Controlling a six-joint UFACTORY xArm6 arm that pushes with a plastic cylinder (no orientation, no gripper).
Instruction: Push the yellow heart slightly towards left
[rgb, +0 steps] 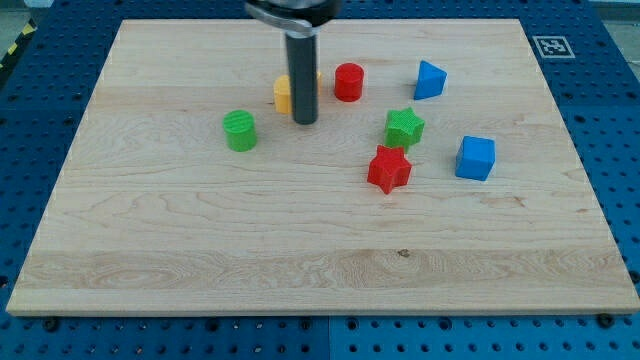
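Observation:
The yellow heart (283, 94) lies on the wooden board (200, 230) near the view's top centre, mostly hidden behind my dark rod. My tip (305, 122) rests on the board just right of and below the yellow heart, touching or nearly touching it. A red cylinder (348, 81) stands close to the right of the rod. A green cylinder (240, 131) stands to the lower left of the yellow heart.
A green star (404, 127) and a red star (389, 169) lie right of centre. A blue triangular block (429, 79) is at the upper right and a blue cube (476, 158) further right. Blue pegboard surrounds the board.

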